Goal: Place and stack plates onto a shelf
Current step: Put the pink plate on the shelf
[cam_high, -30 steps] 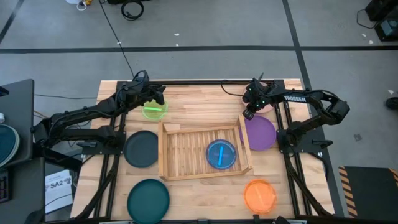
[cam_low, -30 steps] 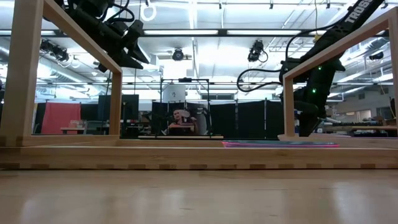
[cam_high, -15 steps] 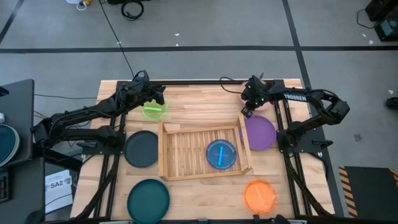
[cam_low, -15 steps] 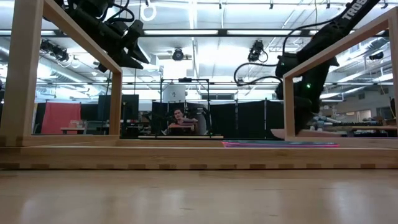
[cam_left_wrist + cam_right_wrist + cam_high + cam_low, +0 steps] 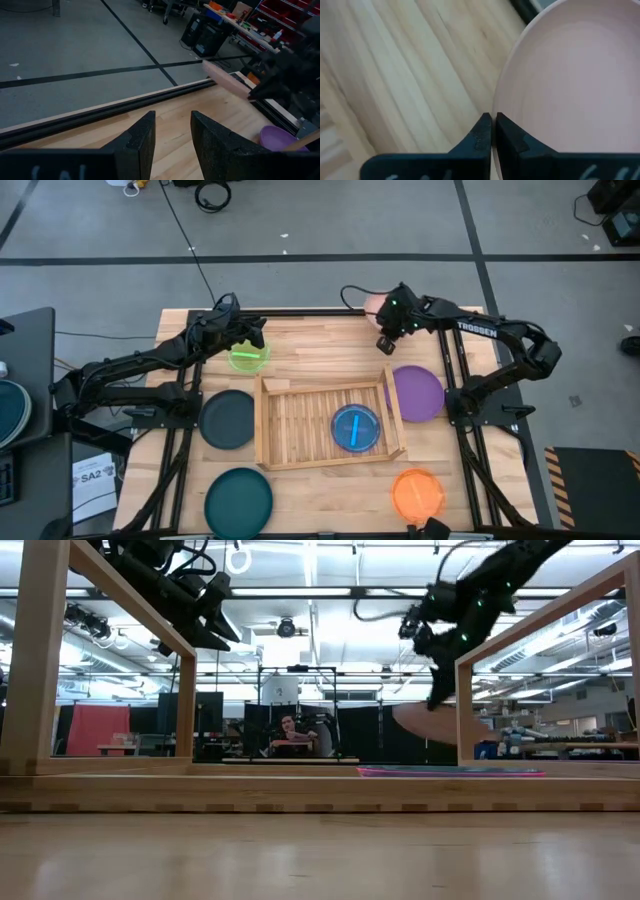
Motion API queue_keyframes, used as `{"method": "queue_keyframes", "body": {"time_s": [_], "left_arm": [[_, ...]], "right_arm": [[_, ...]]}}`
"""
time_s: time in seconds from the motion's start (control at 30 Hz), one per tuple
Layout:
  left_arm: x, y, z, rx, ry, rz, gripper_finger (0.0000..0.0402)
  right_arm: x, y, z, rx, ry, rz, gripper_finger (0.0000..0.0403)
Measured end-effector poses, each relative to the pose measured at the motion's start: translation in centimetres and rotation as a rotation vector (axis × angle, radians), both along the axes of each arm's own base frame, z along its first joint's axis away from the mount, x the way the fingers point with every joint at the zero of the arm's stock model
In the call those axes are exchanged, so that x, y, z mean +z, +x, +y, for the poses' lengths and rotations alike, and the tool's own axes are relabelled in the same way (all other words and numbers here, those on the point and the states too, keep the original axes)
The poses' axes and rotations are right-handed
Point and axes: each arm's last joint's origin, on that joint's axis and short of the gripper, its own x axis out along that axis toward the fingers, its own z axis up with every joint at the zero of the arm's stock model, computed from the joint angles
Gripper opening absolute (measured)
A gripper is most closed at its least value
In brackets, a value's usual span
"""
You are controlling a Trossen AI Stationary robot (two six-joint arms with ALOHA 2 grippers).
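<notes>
A pale pink plate hangs in the air over the table's far right part, with my right gripper shut on it. It also shows in the high view and the low view. My left gripper is open and holds nothing, raised at the far left just beyond a lime green plate that lies flat on the table. The shelf lies in the middle of the table with a blue plate flat on its slats. My right gripper pinches the pink plate's rim between its two fingers. The fingers slant down at it from the table's right side. The plate is lifted clear of the table, tilted, and reaches on past the fingertips toward the table's left.
A purple plate lies right of the shelf, a dark grey plate left of it, a teal plate at the near left and an orange plate at the near right. A wooden frame post stands beside the raised plate.
My right gripper has risen and swung toward the table's far edge and left, tipping less steeply. The pink plate has come up off the table with it and now hangs clear.
</notes>
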Motion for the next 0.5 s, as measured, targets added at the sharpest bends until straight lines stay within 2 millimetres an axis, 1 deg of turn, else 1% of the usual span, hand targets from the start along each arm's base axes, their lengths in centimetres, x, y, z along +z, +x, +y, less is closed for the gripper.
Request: {"method": "queue_keyframes", "body": {"time_s": [0.27, 0.37, 0.5], "left_arm": [[0.0, 0.0, 0.0, 0.000, 0.000, 0.000, 0.0130], [0.0, 0.0, 0.0, 0.000, 0.000, 0.000, 0.0130], [0.0, 0.0, 0.0, 0.000, 0.000, 0.000, 0.0130]], "right_arm": [[5.5, 2.5, 0.7, 0.093, -0.106, -0.127, 0.0016], [7.5, 3.4, 1.3, 0.149, -0.123, -0.197, 0.0016], [9.4, 4.4, 2.5, 0.218, -0.142, -0.264, 0.0016]]}}
